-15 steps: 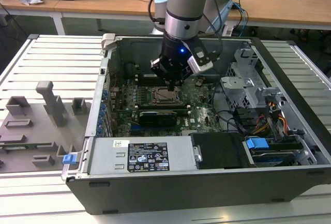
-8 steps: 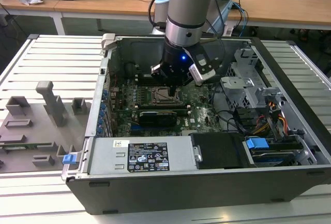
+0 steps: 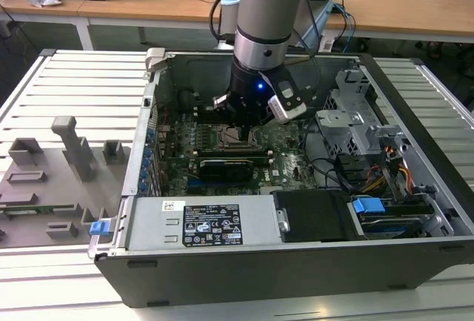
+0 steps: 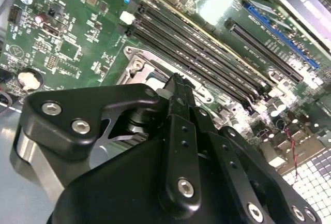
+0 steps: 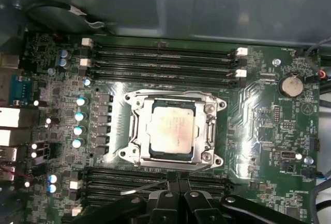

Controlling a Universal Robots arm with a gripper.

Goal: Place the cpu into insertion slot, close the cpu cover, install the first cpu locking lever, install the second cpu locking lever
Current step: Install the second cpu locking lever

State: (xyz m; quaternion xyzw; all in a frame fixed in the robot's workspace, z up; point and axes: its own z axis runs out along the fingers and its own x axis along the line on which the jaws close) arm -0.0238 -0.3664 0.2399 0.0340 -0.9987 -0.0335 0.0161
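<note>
The cpu [image 5: 172, 130] sits in the insertion slot [image 5: 135, 131], the pressed-together hand [image 5: 177, 178] hovering at its near edge.

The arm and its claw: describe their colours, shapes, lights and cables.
The arm is a silver-grey tube with a pale blue joint cap, ending in a black wrist with a small blue light. Black cables loop beside it. The claw is matte black, with jointed links, silver screws and a metal base.

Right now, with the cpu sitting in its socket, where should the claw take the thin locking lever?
I'd take the locking lever by its free end, from above, closing across the rod. It is a thin wire slanting up from the insertion slot's edge nearest the claw, too slim to pinch lengthwise.
</note>
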